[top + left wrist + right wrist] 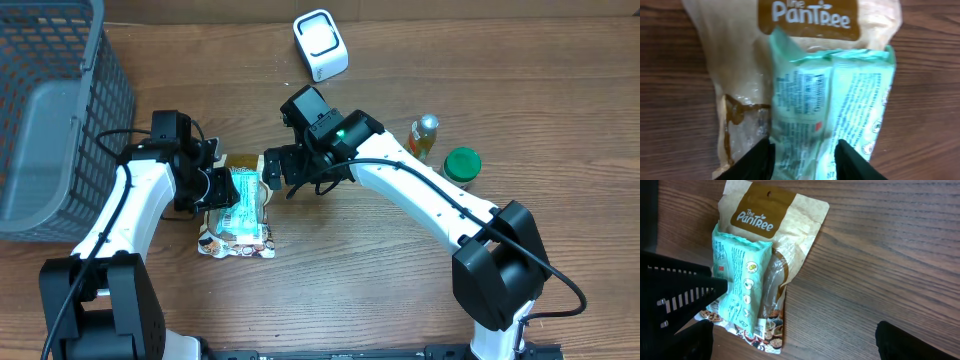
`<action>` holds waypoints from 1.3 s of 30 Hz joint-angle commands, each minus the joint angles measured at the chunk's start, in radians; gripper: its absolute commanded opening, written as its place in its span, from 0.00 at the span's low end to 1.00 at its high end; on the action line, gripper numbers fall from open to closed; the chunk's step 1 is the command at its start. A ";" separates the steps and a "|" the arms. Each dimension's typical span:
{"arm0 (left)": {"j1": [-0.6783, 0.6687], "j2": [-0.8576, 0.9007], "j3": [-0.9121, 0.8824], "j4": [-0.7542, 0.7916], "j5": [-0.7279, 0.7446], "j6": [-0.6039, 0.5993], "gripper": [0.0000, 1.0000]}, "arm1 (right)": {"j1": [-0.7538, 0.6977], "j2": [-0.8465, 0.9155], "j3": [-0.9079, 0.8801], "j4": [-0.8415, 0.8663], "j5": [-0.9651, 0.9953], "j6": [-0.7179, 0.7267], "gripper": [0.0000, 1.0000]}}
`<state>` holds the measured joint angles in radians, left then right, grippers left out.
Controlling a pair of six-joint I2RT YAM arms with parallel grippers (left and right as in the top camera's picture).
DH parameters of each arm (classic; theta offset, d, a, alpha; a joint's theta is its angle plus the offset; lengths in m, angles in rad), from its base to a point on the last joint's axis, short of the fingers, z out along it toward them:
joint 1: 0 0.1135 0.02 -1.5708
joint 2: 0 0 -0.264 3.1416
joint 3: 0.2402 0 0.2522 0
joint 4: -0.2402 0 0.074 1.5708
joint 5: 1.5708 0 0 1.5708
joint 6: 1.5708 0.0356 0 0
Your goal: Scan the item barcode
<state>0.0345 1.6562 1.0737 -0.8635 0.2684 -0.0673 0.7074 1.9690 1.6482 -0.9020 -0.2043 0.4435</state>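
Left fingers: 2 black fingers of the left gripper stand on either side of the near end of the green packet, partway closed. They do not pinch it yet.
Item: the green packet lies lengthwise on top of the brown pouch, both flat on the table between the 2 arms.
Right gripper: the right gripper has its jaws wide apart and holds nothing, just beside the packet's other end.
Risk, slip: 1 finger seems to hang above the packet's face rather than its edge, so the soft film may crumple or slide out on a lift.
Risk, double pick: the pouch touches the packet from below, so a low pinch could catch both.
Risk, no read: the barcode's place cannot be made out, and a creased wrap or the wrong face toward the scanner would likely fail.
Risk, collision: the 2 grippers are near each other over 1 small packet.
Edges: the grey basket stands near the left arm's outer side.
Open room: bare wood runs from the pouch toward the scanner. The bottle and green-lidded jar sit close together, beyond the right arm.
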 commanded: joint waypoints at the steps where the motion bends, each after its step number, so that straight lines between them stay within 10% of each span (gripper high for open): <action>1: -0.002 0.006 -0.008 0.003 -0.032 -0.027 0.41 | -0.004 -0.014 -0.005 0.000 0.031 -0.005 1.00; 13: -0.002 0.008 -0.108 0.067 -0.031 -0.058 0.35 | -0.004 -0.014 -0.005 0.003 0.031 -0.005 1.00; 17: -0.002 0.008 -0.122 0.076 -0.031 -0.061 0.04 | -0.004 -0.014 -0.005 0.004 0.031 -0.005 1.00; 31: -0.003 0.004 0.079 -0.033 0.409 -0.040 0.04 | -0.066 -0.014 -0.005 -0.013 -0.108 -0.043 0.90; 39: -0.085 0.006 0.062 -0.007 0.402 -0.038 0.04 | -0.185 -0.014 -0.005 -0.099 -0.182 -0.059 0.90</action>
<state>-0.0105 1.6554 1.1370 -0.8780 0.6365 -0.1127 0.5529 1.9690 1.6478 -0.9928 -0.3542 0.3992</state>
